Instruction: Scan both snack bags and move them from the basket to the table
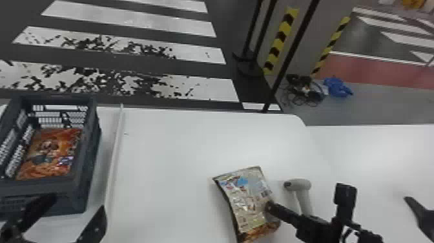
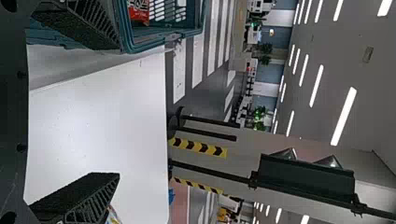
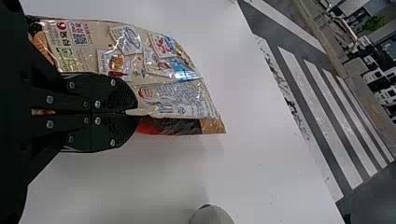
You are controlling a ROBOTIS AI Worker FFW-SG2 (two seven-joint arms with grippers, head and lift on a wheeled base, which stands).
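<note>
Where the beige bag [image 1: 245, 200] is held, over the table [image 1: 164, 155] with its densely printed side up, a ridge of film near one long edge is pinched between the closed fingers of the right gripper [image 3: 133, 112]. Whether any weight is borne by the table cannot be told. The bag is judged to be light, with soft, glossy film that could slip or crease if it is turned fast; since brittle snacks are probably held inside, only a moderate squeeze should be used. As it is gripped off-centre, some sagging or twisting about the fingertips is to be expected, and slow turns are called for if the code is to be presented to the scanner [image 1: 298, 185], just beside it. Farther off, the orange bag [image 1: 53, 152] is seen lying in the basket [image 1: 92, 155], much of its face exposed. By the look of it, it too is light and pliant, and it is best taken from above, across its middle or by a loose fold, with the contents left uncrushed and the basket walls avoided. Next to the basket, the left gripper [image 1: 76, 206] is held with its fingers wide apart, nothing being gripped; by it the orange bag could be taken once the beige one is dealt with.
</note>
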